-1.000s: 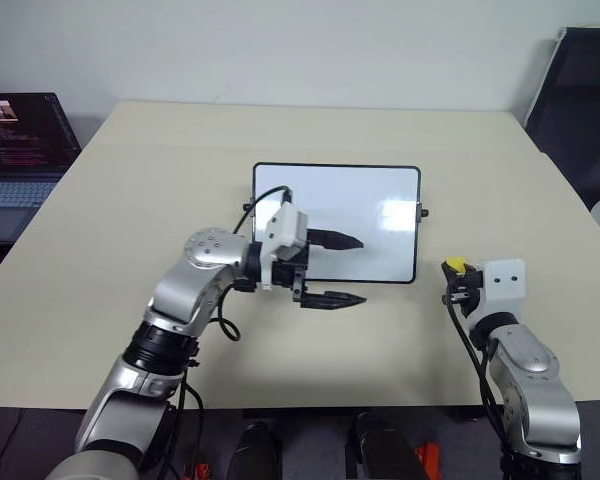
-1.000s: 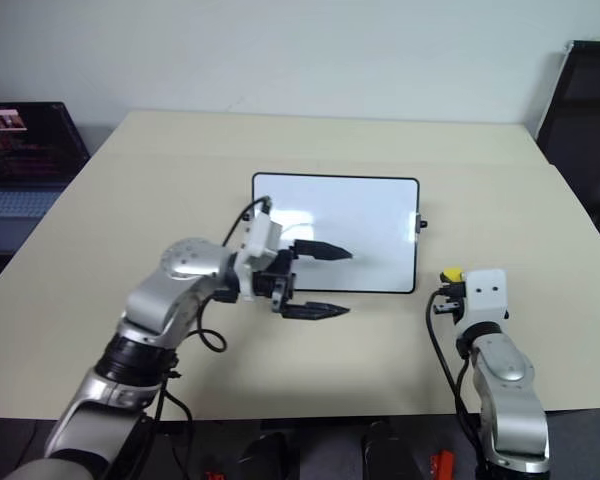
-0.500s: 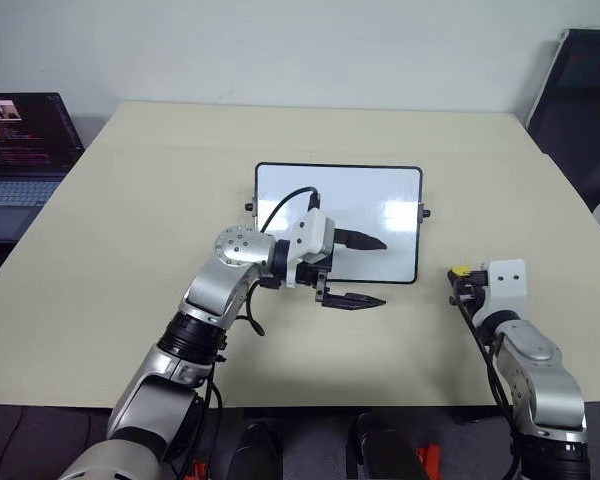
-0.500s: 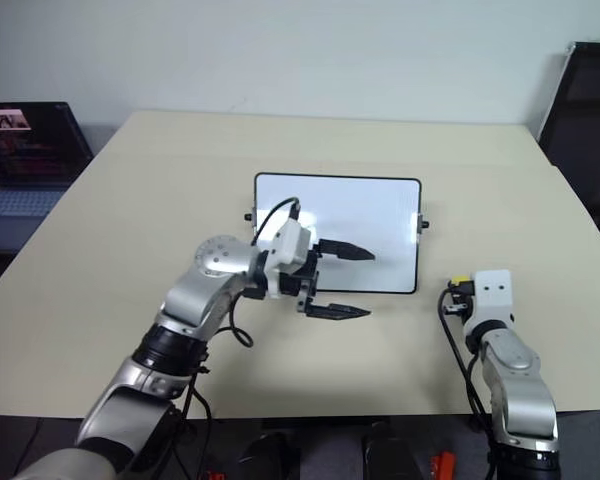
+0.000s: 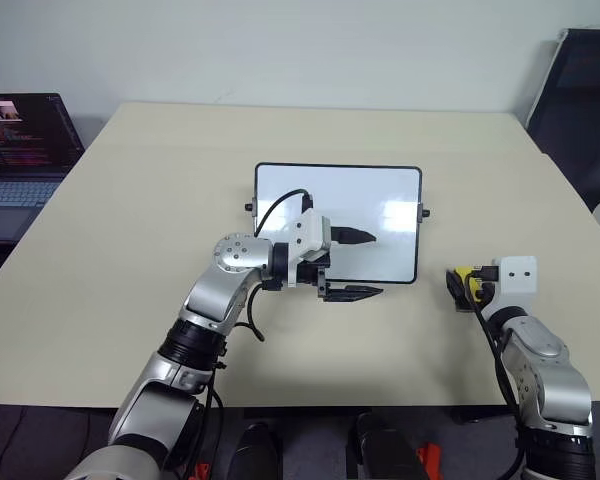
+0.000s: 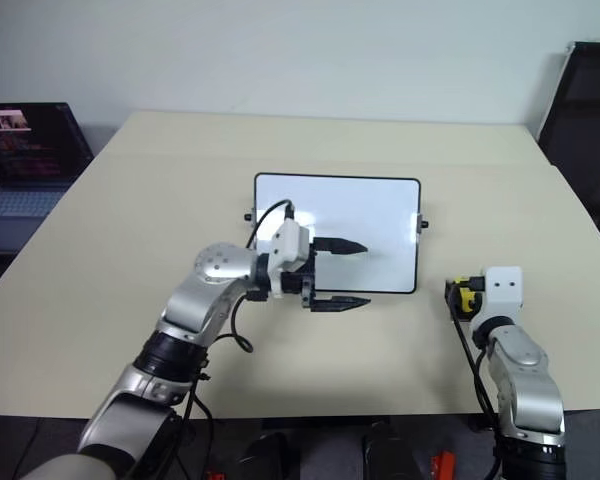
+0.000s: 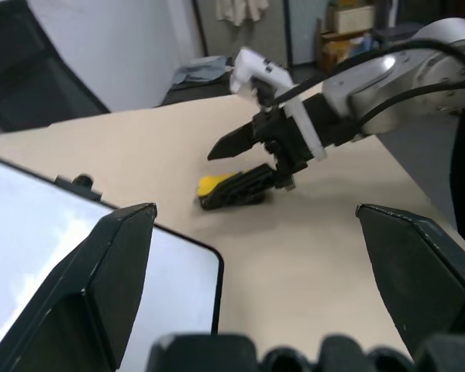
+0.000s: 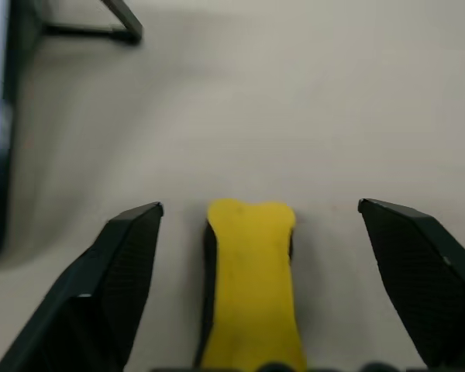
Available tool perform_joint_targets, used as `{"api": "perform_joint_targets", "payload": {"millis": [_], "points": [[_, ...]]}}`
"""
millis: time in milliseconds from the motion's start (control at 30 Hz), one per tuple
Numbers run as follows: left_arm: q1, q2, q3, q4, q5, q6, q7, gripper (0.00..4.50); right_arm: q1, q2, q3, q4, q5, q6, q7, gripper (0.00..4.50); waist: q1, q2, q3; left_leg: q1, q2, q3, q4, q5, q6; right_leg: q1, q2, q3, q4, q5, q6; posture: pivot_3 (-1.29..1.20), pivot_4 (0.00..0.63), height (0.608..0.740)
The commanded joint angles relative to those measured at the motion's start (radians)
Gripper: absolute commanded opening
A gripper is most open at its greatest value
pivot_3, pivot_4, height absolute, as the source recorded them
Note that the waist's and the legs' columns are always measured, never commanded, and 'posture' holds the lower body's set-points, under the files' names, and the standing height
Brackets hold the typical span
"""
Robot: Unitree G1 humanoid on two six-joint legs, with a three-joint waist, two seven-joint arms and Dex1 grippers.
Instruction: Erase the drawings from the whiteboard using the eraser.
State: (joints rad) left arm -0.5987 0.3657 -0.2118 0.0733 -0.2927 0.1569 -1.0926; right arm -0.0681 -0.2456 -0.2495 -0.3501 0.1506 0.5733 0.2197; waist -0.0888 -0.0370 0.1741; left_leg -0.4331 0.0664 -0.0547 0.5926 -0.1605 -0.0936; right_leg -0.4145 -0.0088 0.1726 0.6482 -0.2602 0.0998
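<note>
Head views, whiteboard: you see the whiteboard [image 5: 337,222] lying flat in the middle of the counter [image 5: 130,230], its surface white with a bright glare patch; you cannot make out any drawings on it.
Head views, left claw: your left claw [image 5: 355,265] is spread wide, pointing sideways, with one finger over the board's near edge and the other over the bare counter.
Head views, right claw: your right claw [image 5: 463,290] sits right of the board, low over the counter, with the yellow eraser [image 5: 467,278] at its tip; its fingers are mostly hidden behind the white wrist block.
Head views, edges: a laptop [image 5: 20,150] is cut off at the left edge.
Left wrist view: you see the board's corner, and the right claw's fingers parted around the eraser, which lies on the counter.
Right wrist view: the eraser lies between your two spread fingers [image 8: 112,287], touching neither; its near end is cut off by the frame.
</note>
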Motion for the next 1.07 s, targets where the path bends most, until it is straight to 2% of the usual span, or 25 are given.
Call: {"api": "perform_joint_targets", "payload": {"millis": [33,133,267,367,433,567,667,1067], "points": [[0.065,0.038,0.098,-0.1,-0.021,0.062,0.103,4.5,0.038,-0.003,0.005,-0.123,0.03,-0.07,0.022,4.44,-0.001,0.0,0.0,0.0,0.0,0.0,0.0,0.0,0.0,0.0,0.0,0.0,0.0,0.0,0.0,0.0,0.15,0.74],[0.169,0.063,0.175,-0.207,-0.066,0.149,0.18,4.5,0.105,-0.011,0.042,-0.182,-0.007,-0.124,0.02,4.44,0.003,0.0,0.0,0.0,0.0,-0.001,0.0,0.0,0.0,0.0,0.0,0.0,0.0,0.0,0.0,0.0,0.15,0.74],[0.359,0.029,0.328,-0.364,-0.106,0.268,0.404,4.5,0.214,0.032,0.098,-0.237,-0.026,-0.189,-0.003,4.44,0.005,0.0,0.0,0.001,0.0,-0.001,0.0,0.0,0.0,0.001,0.0,-0.001,-0.001,-0.001,0.0,0.0,0.15,0.74],[0.556,-0.031,0.403,-0.472,-0.057,0.245,0.56,4.5,0.299,0.066,0.122,-0.225,-0.088,-0.34,-0.045,4.44,0.003,0.0,-0.001,0.001,0.0,0.0,0.001,0.0,0.0,0.001,-0.001,0.0,-0.001,-0.001,0.0,0.0,0.15,0.74],[0.621,-0.074,0.433,-0.487,-0.024,0.223,0.654,4.5,0.382,0.094,0.11,-0.212,-0.08,-0.426,-0.046,4.44,0.006,-0.001,-0.001,0.002,-0.001,0.0,0.001,0.0,0.0,0.003,-0.002,-0.001,-0.002,-0.001,0.0,0.0,0.15,0.74],[0.672,-0.131,0.446,-0.5,0.021,0.197,0.771,4.5,0.461,0.133,0.071,-0.147,-0.016,-0.526,-0.032,4.44,0.013,-0.003,-0.002,0.003,-0.002,0.0,0.003,0.0,-0.001,-0.001,-0.004,-0.002,-0.003,-0.001,-0.001,0.0,0.15,0.74],[0.677,-0.154,0.426,-0.506,0.058,0.179,0.823,4.5,0.473,0.12,0.042,-0.107,0.03,-0.551,0.003,4.44,0.005,-0.003,-0.002,0.003,-0.003,0.002,0.006,-0.004,-0.007,0.0,-0.007,-0.002,-0.006,0.0,-0.002,0.0,0.15,0.74],[0.697,-0.157,0.374,-0.47,0.09,0.176,0.862,4.5,0.515,0.099,0.04,-0.137,0.027,-0.511,-0.012,4.44,-0.002,-0.003,-0.002,0.002,-0.004,0.004,0.013,-0.005,-0.007,-0.001,-0.012,-0.003,-0.009,0.0,-0.002,0.0,0.15,0.74]]}}
